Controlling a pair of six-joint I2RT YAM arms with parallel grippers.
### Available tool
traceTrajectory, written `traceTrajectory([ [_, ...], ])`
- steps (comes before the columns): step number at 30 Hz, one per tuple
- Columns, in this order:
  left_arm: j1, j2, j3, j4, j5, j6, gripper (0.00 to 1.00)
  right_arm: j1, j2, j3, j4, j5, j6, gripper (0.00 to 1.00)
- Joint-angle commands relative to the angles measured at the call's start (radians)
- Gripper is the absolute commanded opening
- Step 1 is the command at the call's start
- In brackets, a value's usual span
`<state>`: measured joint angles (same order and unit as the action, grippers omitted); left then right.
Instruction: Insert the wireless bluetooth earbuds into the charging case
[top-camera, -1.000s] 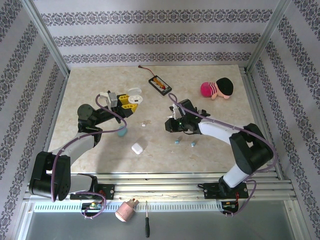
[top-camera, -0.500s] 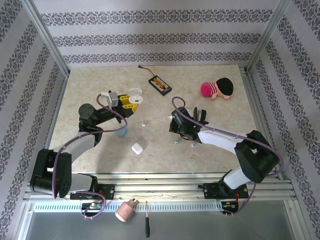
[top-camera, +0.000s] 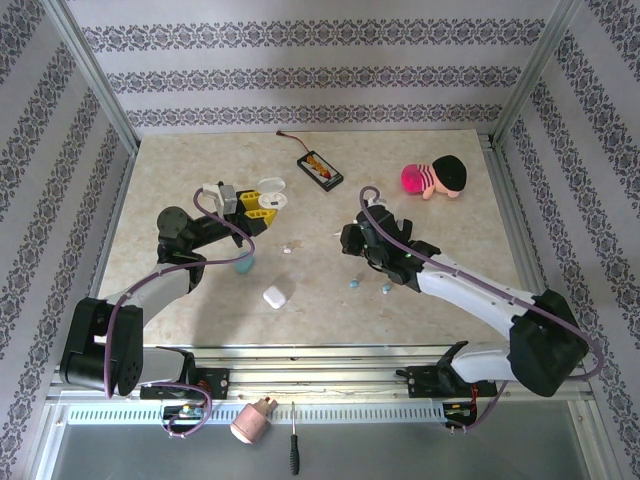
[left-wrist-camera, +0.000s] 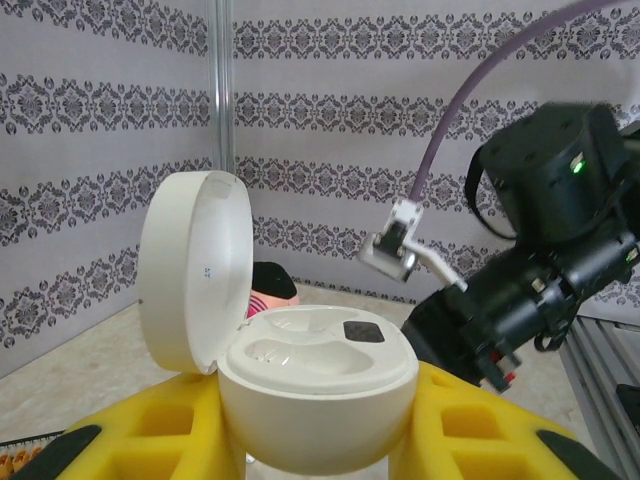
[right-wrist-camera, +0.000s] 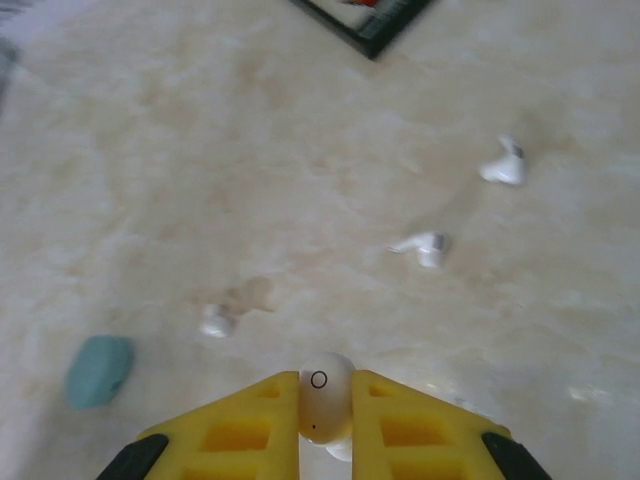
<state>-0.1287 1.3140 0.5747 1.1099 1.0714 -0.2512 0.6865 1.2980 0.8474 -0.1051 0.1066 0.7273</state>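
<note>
**A:** Holding anything, that right gripper (right-wrist-camera: 325, 382)?

**B:** Yes, its yellow fingers are clamped on a white earbud (right-wrist-camera: 323, 405), bottom centre of the right wrist view

**A:** And the charging case (left-wrist-camera: 318, 375)?

**B:** Lower centre of the left wrist view, pinched between the fingers of the left gripper (left-wrist-camera: 318, 440). Its lid stands swung up at the left and the wells face up

**A:** What lies around the held bud?

**B:** Three loose white earbuds (right-wrist-camera: 422, 245) lie on the marble table (right-wrist-camera: 150, 150) beyond it, two to the right and one left of centre. A light-blue case (right-wrist-camera: 98, 370) is at the lower left. From above, two light-blue earbuds (top-camera: 353, 285) lie just below the right arm (top-camera: 450, 275). A closed white case (top-camera: 275, 296) sits below centre, with a black board (top-camera: 320, 168) and a plush doll (top-camera: 435, 178) in the upper part

**A:** Anything between the grippers?

**B:** From above they are well apart. The tiny white buds lie on the table between them, slightly lower in the frame
</note>
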Motion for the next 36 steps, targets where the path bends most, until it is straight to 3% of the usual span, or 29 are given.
traceTrajectory([
  [1, 0.011, -0.009, 0.038, 0.028, 0.037, -0.017, 0.30, 0.019, -0.061, 0.069, 0.079, -0.143, -0.145, 0.15],
  [7, 0.011, 0.001, 0.051, 0.016, 0.083, -0.047, 0.30, 0.027, -0.124, 0.128, 0.112, -0.369, -0.301, 0.15],
  [16, 0.003, 0.010, 0.063, 0.065, 0.161, -0.169, 0.30, 0.037, -0.051, 0.289, 0.132, -0.608, -0.397, 0.14],
  [24, -0.003, -0.001, 0.067, 0.064, 0.183, -0.187, 0.30, 0.060, 0.047, 0.406, 0.100, -0.644, -0.458, 0.14],
  [36, -0.015, -0.020, 0.059, 0.066, 0.188, -0.198, 0.30, 0.051, 0.103, 0.417, 0.130, -0.602, -0.464, 0.14],
])
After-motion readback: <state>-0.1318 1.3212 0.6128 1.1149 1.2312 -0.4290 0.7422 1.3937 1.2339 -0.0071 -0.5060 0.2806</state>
